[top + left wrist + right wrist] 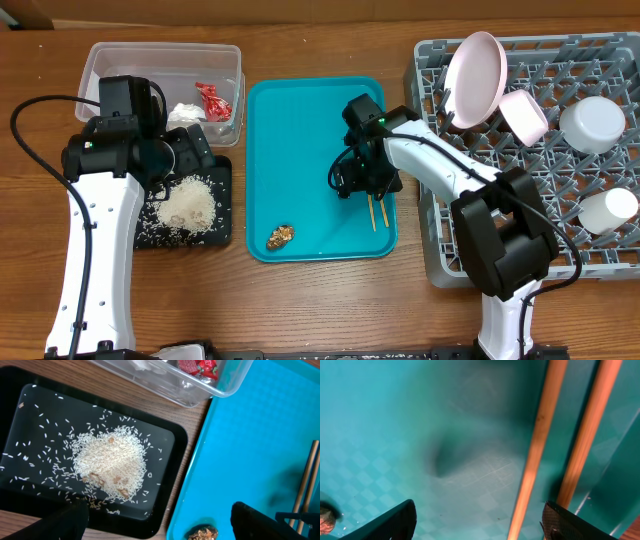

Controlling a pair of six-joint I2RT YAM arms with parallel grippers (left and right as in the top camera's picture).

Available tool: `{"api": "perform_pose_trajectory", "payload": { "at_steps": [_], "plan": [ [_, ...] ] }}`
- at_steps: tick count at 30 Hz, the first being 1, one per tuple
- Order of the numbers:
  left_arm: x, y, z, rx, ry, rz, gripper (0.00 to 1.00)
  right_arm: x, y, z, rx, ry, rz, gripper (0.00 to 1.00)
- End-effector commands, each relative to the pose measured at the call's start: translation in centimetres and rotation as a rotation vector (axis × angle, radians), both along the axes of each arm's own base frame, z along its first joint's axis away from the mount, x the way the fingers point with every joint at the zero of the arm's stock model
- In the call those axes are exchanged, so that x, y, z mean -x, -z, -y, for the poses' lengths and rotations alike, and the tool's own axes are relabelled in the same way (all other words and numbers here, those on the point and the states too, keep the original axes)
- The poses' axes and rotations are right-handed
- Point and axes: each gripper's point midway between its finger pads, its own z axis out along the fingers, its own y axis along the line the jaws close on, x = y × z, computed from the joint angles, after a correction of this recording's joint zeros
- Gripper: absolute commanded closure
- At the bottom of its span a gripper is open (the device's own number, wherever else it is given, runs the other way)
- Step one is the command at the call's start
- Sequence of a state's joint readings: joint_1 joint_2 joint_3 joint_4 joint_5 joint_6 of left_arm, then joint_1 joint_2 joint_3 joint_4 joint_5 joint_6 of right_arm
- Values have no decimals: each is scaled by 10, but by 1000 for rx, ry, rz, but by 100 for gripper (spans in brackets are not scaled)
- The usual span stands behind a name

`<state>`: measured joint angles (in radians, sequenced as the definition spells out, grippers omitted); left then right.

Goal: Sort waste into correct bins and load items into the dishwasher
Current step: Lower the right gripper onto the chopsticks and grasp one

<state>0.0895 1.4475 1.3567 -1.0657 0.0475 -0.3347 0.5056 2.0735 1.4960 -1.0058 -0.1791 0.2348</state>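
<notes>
Chopsticks (pixel 540 445) lie loose on the teal tray (pixel 380 435), between the wide-open fingers (pixel 390 522) of my right gripper (pixel 477 525).
My left gripper (pixel 157 520) hangs open, empty, over rice (pixel 107 462) in the black tray (pixel 30 410) on the wooden table (pixel 320 300).

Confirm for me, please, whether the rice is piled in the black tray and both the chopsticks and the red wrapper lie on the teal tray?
Not quite: the overhead view shows the red wrapper in the clear tub, not on the teal tray. The rice is piled in the black tray, and the chopsticks do lie on the teal tray.
</notes>
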Motion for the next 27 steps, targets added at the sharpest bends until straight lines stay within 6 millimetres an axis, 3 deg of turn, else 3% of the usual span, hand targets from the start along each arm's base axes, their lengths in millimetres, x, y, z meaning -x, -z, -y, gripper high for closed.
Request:
{"api": "perform_pose_trajectory", "payload": {
  "at_steps": [1, 17, 27],
  "plan": [
    [-2, -1, -2, -5, -7, 3, 8, 4, 6, -3, 2, -5, -16, 18],
    [-1, -1, -2, -4, -7, -1, 8, 1, 10, 7, 68, 17, 3, 22],
    [-1, -1, -2, -5, -6, -1, 8, 24, 39, -1, 120, -35, -80, 22]
  ]
}}
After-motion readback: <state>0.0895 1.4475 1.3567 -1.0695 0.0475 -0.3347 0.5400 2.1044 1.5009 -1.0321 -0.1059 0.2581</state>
